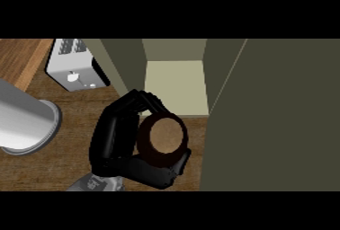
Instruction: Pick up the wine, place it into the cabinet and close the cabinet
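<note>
- Wine (166, 137): dark bottle seen from above, end-on, brownish round face toward the camera. It sits in the hand, just in front of the cabinet opening and not yet on the shelf.
- Hand (129, 134): one black hand in view, low centre, grey forearm coming in from the bottom edge. Fingers curl around the left and far side of the bottle, thumb wraps the near right side. So it is clamped around the wine, not spread.
- Which arm this is: cannot tell from this single view, since only one forearm shows near the middle. No second hand in view.
- Fingertips (143, 96) reach up to the front edge of the cabinet floor, next to the left wall.
- Cabinet (174, 85): olive-green body, open. Pale cream shelf floor visible inside, between a left side panel and the right side.
- Cabinet door (279, 112): large olive panel filling the right part of the view, swung open toward the camera. The bottle is just left of its edge.
- Toaster (76, 67): white and silver, upper left on the wooden counter (66, 152), well apart from the hand.
- Grey metal pot (26, 123): round, at the left edge, partly cut off, apart from the hand.
</note>
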